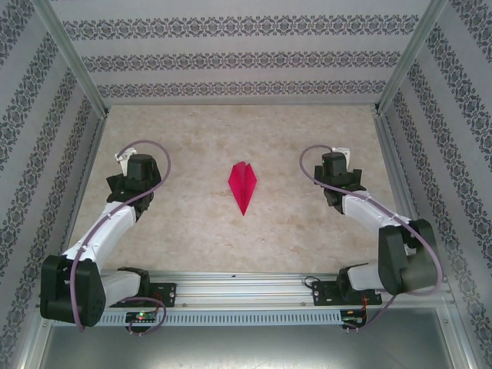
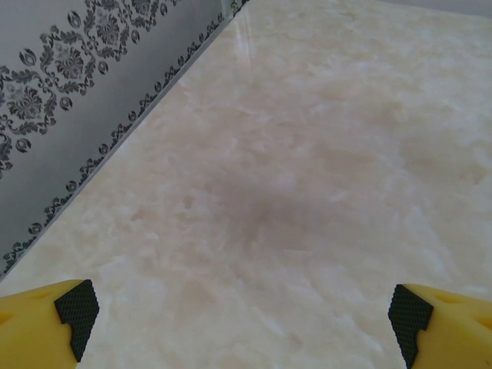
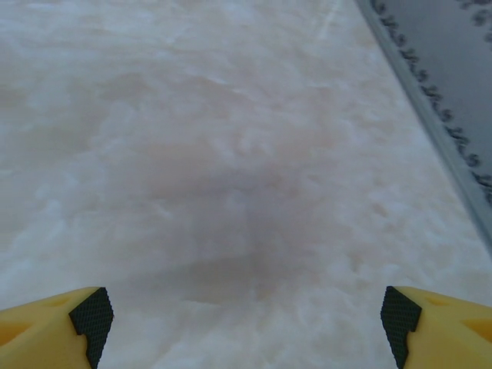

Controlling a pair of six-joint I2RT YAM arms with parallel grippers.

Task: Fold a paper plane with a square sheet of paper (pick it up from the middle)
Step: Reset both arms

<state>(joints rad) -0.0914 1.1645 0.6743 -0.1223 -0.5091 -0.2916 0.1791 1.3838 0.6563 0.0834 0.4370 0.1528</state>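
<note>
While jaws gape, left arm (image 1: 101, 229), right arm (image 1: 370, 212) crouch flanking paper plane (image 1: 243, 186)

The bottom edge cuts off the left fingers (image 2: 42, 330) and the right fingers (image 3: 46, 330) behind their black-padded tips. Seen from above, the plane (image 1: 242, 186), midway between the worktop's (image 1: 192, 231) side edges, is too small to tell its folds.

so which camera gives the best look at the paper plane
The top external view: the paper plane lies whole at mid-table, its sharp point toward the near edge. Both wrist views are aimed at tabletop off to its sides.
</note>
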